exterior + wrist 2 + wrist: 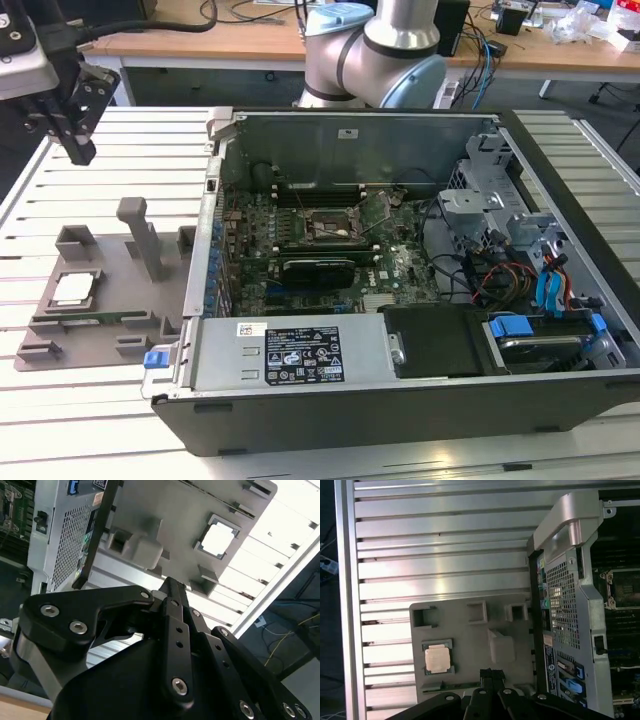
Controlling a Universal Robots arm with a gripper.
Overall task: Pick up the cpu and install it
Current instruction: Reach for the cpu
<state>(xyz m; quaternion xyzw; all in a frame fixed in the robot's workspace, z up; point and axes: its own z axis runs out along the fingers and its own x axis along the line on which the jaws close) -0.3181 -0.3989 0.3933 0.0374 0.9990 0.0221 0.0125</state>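
The cpu (72, 289), a small pale square chip, lies flat in a recess of the grey tray (110, 262) on the exterior view's left. Both wrist views look down on the same cpu (218, 538) (438, 659) in its pocket. My gripper (78, 148) hangs in the air beyond the tray's far side, well above the cpu and apart from it. Its black fingers (491, 673) meet at the tips, shut with nothing between them. The black socket (330, 228) sits on the motherboard inside the open computer case (400, 300).
The case's side wall (565, 605) stands close beside the tray. Grey posts (140, 235) rise from the tray. A thin green memory stick (92, 319) lies along the tray's near edge. The slatted metal table (440, 545) stretches around, and the arm's base (375, 60) stands behind the case.
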